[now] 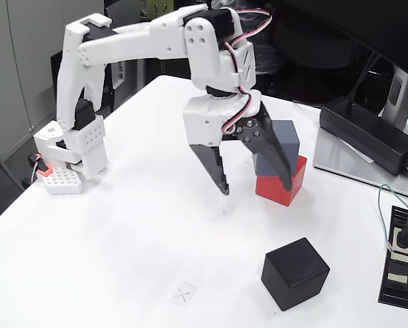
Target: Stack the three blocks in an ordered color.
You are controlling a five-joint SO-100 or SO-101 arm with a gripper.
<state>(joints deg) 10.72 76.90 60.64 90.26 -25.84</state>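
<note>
A grey block [280,143] sits on top of a red block [286,183] at the right of the white table [121,239]. The grey one is shifted a little to the left of the red one. A black block [294,272] stands alone nearer the front edge. My gripper [256,186] hangs open just left of the stack, its fingertips well above the table. One black finger [272,152] crosses in front of the grey and red blocks; the other finger [212,167] is well clear to the left. Nothing is held between them.
A black power adapter [368,133] lies at the back right on a grey monitor foot [357,167]. A black power strip [398,256] with a cable lies at the right edge. The arm's white base [74,154] stands at the left. A pencilled cross [184,294] marks the front.
</note>
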